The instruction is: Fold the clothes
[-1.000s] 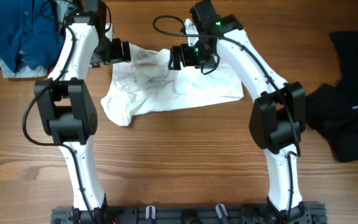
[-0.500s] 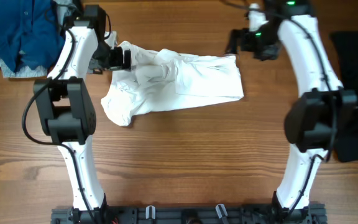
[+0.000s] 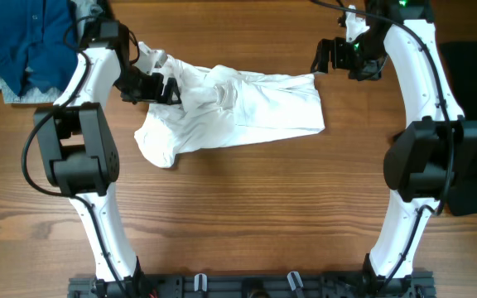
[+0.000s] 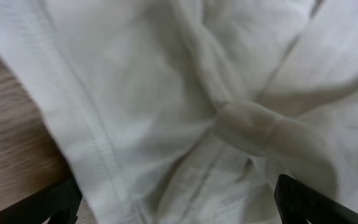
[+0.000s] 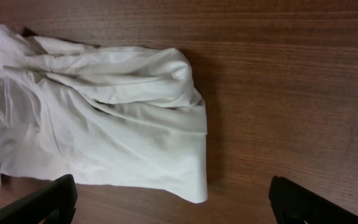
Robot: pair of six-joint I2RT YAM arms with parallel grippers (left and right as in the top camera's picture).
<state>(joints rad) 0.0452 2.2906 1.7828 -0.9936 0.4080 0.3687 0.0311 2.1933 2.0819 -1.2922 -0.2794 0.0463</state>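
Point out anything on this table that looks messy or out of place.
The white shirt in the middle lies bunched and creased, with a twisted fold near its left end. The blue garment at the far left corner is a crumpled heap.

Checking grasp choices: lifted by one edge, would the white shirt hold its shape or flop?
Probably flop: the white shirt lies in soft creases and bunched folds, so it would likely drape from the grip. It looks thin and light for its spread. Pushed, it would likely bunch up on the wooden table rather than slide whole.
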